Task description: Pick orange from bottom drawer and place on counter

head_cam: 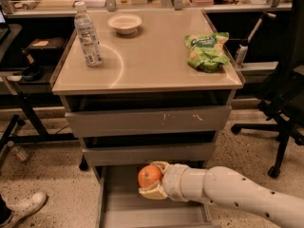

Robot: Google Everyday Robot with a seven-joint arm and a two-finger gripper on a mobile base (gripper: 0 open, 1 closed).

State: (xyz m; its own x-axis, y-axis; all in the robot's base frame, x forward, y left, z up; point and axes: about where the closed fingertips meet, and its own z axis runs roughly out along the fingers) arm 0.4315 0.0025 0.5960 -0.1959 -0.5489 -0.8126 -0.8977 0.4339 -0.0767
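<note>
Cream pincer (pixel 151 179) clamped on round orange fruit (pixel 149 175), over grey metal bottom drawer (pixel 124 209).
Rising straight may knock it against the grey middle drawer front (pixel 147 154).

We see a clear plastic water bottle (pixel 88 34) with a white cap standing upright. A small round white bowl (pixel 124 23) sits near it, farther back, and a crumpled green snack bag (pixel 207 50) lies well apart to the right. On the speckled stone floor (pixel 57 175), a black wheeled office chair (pixel 285 103) stands at the right and a white sneaker (pixel 26 207) shows at the lower left.
</note>
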